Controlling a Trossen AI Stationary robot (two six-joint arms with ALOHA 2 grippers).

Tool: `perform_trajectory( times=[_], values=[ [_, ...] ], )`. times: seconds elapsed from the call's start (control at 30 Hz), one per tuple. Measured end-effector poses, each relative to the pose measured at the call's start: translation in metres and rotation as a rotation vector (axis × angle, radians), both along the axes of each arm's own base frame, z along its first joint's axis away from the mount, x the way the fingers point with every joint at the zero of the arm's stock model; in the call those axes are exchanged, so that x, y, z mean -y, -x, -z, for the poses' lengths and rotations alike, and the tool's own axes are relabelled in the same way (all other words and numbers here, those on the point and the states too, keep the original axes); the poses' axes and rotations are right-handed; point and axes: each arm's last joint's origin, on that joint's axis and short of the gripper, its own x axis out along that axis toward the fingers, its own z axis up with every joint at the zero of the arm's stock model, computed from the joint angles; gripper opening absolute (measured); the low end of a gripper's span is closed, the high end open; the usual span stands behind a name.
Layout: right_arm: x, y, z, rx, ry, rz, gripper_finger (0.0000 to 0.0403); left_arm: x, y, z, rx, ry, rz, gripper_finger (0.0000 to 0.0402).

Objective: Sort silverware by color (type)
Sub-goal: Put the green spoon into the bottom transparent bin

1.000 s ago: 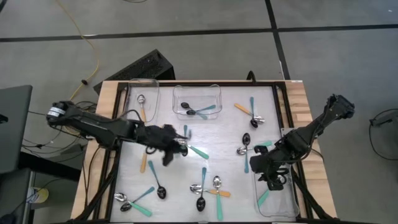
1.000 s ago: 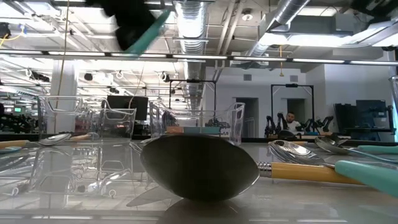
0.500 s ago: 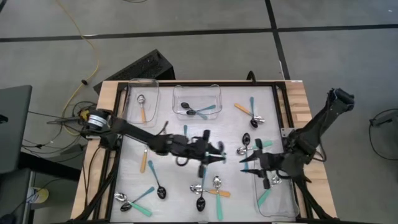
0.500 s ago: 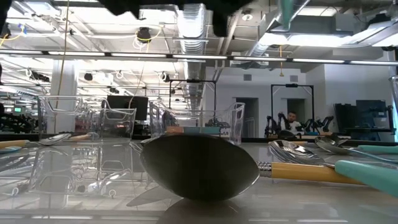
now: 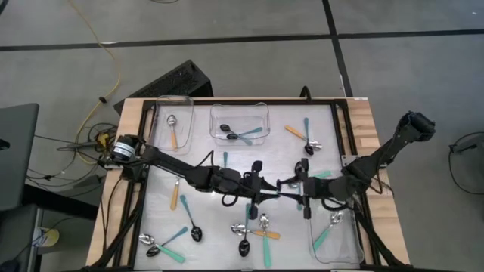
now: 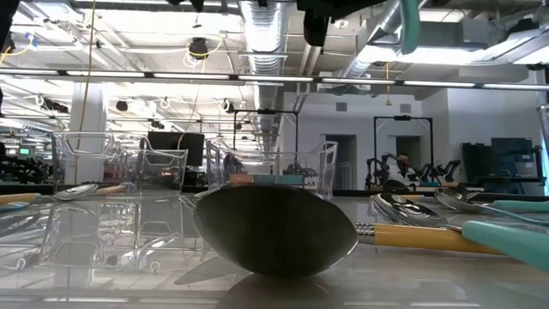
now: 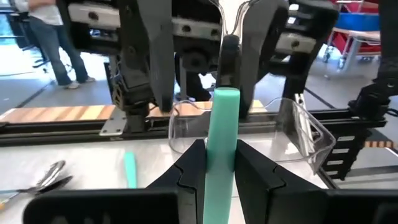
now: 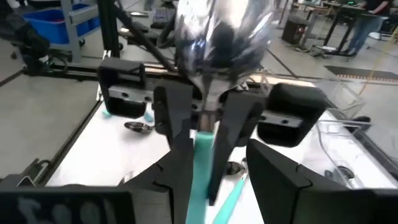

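My left gripper (image 5: pixel 265 192) reaches from the table's left to the middle and is shut on a teal-handled spoon (image 5: pixel 278 189). In the left wrist view the teal handle (image 7: pixel 222 124) stands upright between my fingers. My right gripper (image 5: pixel 296 189) comes from the right and faces it, open, one finger on each side of the spoon's handle. The shiny bowl (image 8: pixel 221 31) shows close in the right wrist view. Other spoons with teal, blue or orange handles lie flat on the table (image 5: pixel 197 162). My left gripper pinches the spoon's teal handle (image 7: pixel 221 146) between its two fingers (image 7: pixel 193 171). The fingers come level from the table's left and cross the handle. The spoon is lifted clear of the table, its bowl end pointing up.
Three clear bins stand on the table: a far-left one (image 5: pixel 172 121) with an orange-handled spoon, a far-middle one (image 5: pixel 261 113) with teal and dark spoons, and a near-right one (image 5: pixel 348 245) with one teal spoon. Loose spoons lie near the middle (image 5: pixel 253 230), at the near left (image 5: pixel 162 243) and far right (image 5: pixel 304 137).
My left gripper has carried the teal spoon, lifted clear, from left of centre toward the table's right. My right gripper has moved from above the near-right bin toward the left, and the two now face each other at the middle with the spoon between them.
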Motion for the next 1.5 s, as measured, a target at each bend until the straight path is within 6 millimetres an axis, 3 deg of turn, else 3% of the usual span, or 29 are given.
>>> perform_trajectory(
  times=[0.3,0.4,0.53,0.6,0.7,0.77,0.87,0.93,1.03,1.17,1.3,1.5],
  values=[
    [0.01,-0.015,0.004,0.0,-0.016,0.026,0.0165,-0.005,0.0,0.002,-0.015,-0.042,-0.113,0.0049],
    [0.01,-0.015,0.005,-0.007,-0.014,0.032,0.0135,-0.007,0.0,0.003,-0.025,-0.05,-0.161,0.005],
    [0.01,-0.015,0.004,0.003,-0.041,0.034,0.0062,-0.006,0.0,0.001,-0.011,-0.08,-0.159,0.0064],
    [0.009,-0.013,0.004,-0.003,-0.04,0.022,0.0062,-0.005,0.0,0.002,-0.013,-0.114,-0.145,0.008],
    [0.009,-0.001,-0.004,-0.014,-0.073,0.002,0.0062,-0.003,0.004,0.002,-0.062,-0.162,-0.141,0.0112],
    [0.011,0.011,-0.022,-0.019,-0.143,-0.009,0.0062,-0.002,0.01,0.0,-0.126,-0.186,-0.148,0.0134],
    [0.017,0.037,-0.04,-0.095,-0.298,-0.032,0.0062,-0.005,0.024,-0.01,-0.228,-0.203,-0.164,0.016],
    [0.021,0.051,-0.042,-0.191,-0.46,-0.037,0.0062,-0.007,0.032,-0.015,-0.279,-0.195,-0.172,0.0172],
    [0.022,0.069,-0.021,-0.438,-0.697,0.052,0.0062,-0.01,0.042,-0.017,-0.331,-0.179,-0.207,0.0181],
    [0.008,0.092,0.024,-0.712,-0.875,0.282,0.0062,-0.011,0.046,-0.013,-0.344,-0.186,-0.23,0.0182],
    [-0.01,0.109,0.05,-0.798,-1.013,0.425,0.0062,-0.012,0.047,-0.01,-0.348,-0.209,-0.238,0.0182],
    [-0.028,0.126,0.066,-0.827,-1.116,0.562,0.0065,-0.015,0.046,-0.01,-0.351,-0.243,-0.235,0.0182]
  ],
)
